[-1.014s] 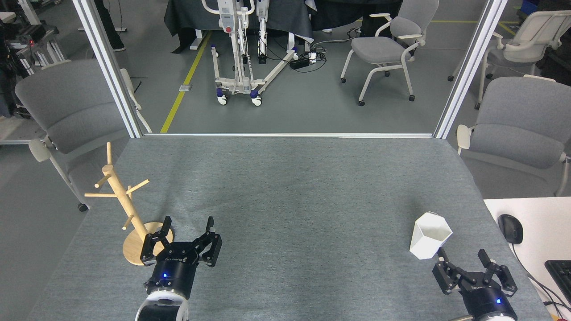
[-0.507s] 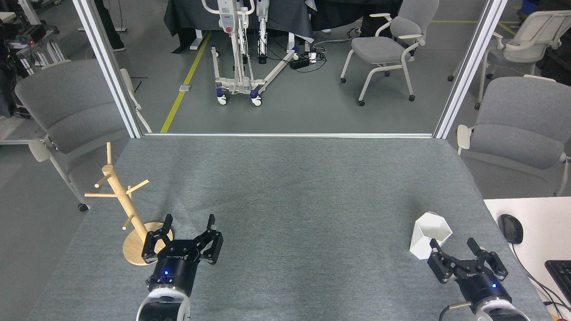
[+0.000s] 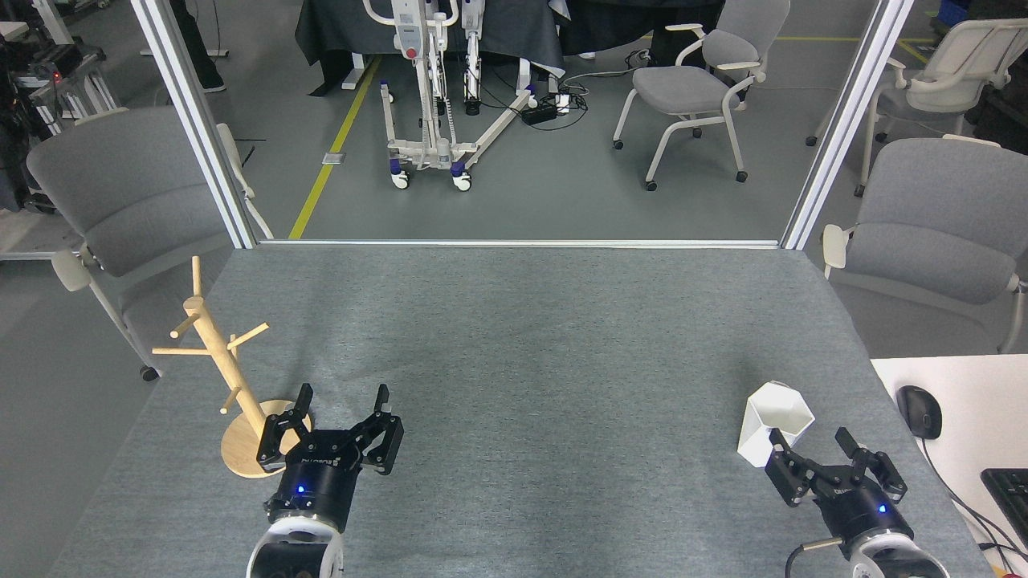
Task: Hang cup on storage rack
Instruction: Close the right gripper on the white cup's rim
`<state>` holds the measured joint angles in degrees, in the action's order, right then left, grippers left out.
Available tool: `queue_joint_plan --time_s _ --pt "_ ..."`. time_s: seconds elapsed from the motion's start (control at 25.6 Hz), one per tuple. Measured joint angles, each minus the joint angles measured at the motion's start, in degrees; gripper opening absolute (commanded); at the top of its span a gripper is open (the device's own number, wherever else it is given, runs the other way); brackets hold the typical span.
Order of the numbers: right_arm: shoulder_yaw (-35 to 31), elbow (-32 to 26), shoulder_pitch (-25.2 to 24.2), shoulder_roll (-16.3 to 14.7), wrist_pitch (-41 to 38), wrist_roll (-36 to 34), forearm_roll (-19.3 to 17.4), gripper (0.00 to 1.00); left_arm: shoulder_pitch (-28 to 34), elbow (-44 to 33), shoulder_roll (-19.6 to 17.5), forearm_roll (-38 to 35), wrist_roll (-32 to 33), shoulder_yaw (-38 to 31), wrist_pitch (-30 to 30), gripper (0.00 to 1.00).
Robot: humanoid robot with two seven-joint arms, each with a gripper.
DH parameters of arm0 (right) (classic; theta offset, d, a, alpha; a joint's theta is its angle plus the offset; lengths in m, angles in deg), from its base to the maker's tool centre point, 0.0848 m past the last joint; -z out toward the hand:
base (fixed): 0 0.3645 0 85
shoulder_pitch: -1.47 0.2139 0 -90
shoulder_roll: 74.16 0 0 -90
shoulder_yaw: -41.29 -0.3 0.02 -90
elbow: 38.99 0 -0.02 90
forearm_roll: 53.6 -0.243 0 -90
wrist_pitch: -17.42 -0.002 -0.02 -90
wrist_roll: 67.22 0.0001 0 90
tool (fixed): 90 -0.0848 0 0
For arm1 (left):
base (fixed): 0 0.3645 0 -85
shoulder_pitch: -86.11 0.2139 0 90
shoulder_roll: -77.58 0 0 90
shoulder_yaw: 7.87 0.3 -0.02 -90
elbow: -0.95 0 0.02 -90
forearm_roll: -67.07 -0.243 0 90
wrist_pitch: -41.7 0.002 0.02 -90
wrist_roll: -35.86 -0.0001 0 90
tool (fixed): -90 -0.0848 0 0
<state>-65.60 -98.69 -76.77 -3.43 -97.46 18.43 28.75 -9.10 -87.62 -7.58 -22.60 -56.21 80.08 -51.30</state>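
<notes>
The white faceted cup [image 3: 773, 422] stands upright on the grey table at the front right, its handle hidden from this angle. My right gripper [image 3: 809, 441] is open just in front of the cup; its left finger reaches up to the cup's near side, and I cannot tell whether it touches. The wooden storage rack [image 3: 218, 357] stands on its round base [image 3: 242, 449] at the front left, pegs bare. My left gripper [image 3: 343, 397] is open beside the base, to its right, holding nothing.
The grey felt-covered table [image 3: 514, 353] stretches back to a metal frame. A white desk [image 3: 956, 417] with a black mouse [image 3: 919, 411] and a keyboard [image 3: 1010, 490] lies just right of my right arm. Grey chairs flank the table.
My right gripper has moved left and forward, closing in on the cup's near side. My left gripper shifted slightly. The cup and rack have not moved.
</notes>
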Motion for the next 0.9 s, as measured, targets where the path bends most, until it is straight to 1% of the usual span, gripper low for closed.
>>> queue_joint_plan --time_s 0.55,0.9 --pt "1.6 0.4 0.1 0.4 0.1 0.0 -0.1 0.99 0.0 0.4 -0.1 0.0 0.0 0.1 -0.1 1.0" --pt "1.8 1.5 1.3 0.3 0.1 0.1 0.0 0.99 0.1 0.1 -0.4 0.0 0.0 0.0 -0.1 1.0"
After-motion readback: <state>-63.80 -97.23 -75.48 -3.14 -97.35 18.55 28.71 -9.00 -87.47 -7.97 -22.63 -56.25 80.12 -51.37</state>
